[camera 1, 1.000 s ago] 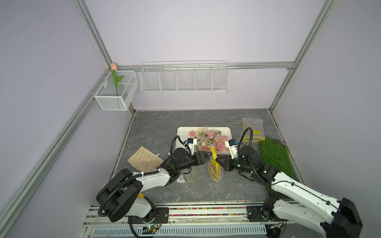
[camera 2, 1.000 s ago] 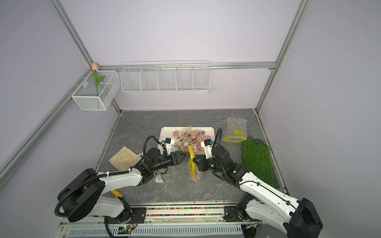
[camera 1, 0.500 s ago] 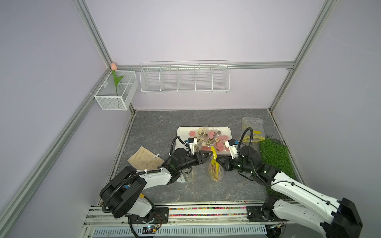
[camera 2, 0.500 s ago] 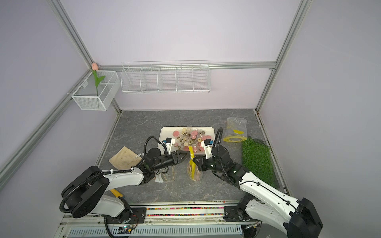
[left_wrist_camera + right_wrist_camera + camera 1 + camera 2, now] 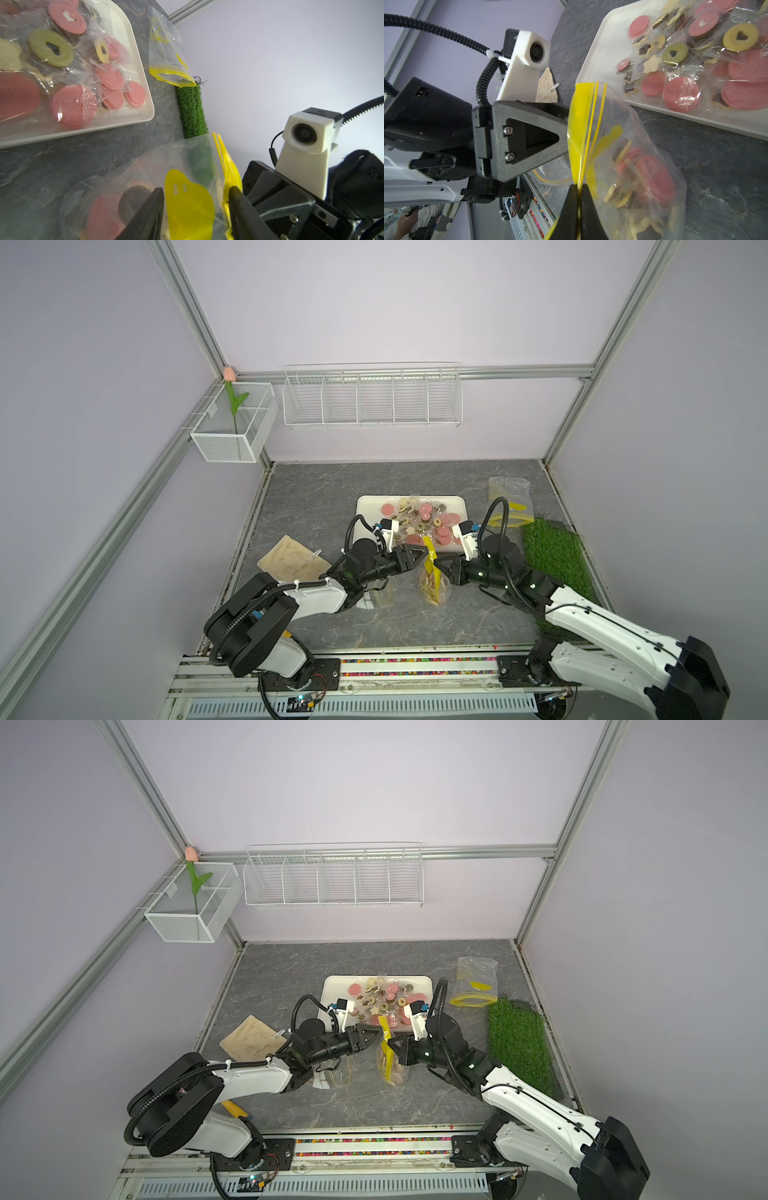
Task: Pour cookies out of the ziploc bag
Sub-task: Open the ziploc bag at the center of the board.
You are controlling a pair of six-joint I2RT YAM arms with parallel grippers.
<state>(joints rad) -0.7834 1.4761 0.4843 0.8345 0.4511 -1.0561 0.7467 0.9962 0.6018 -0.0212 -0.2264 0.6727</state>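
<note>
A clear ziploc bag (image 5: 432,587) (image 5: 388,1069) with a yellow zip strip stands upright on the grey table, just in front of the white tray (image 5: 365,506). Inside it lie pink, dark brown and beige cookies (image 5: 654,178). My right gripper (image 5: 578,187) (image 5: 438,566) is shut on the yellow strip at the bag's top edge. From the opposite side, my left gripper (image 5: 196,189) (image 5: 419,558) is open, with its two fingers on either side of the bag's upper part (image 5: 187,149). More wrapped cookies (image 5: 424,518) (image 5: 72,104) are piled on the tray.
An empty ziploc bag (image 5: 509,502) lies at the back right beside a green turf mat (image 5: 557,556). A wooden board (image 5: 291,562) lies at the left. Another clear bag (image 5: 380,597) lies under my left wrist. Wire baskets hang on the back wall.
My left arm has edged slightly toward the bag. The right gripper and the bag have stayed still.
</note>
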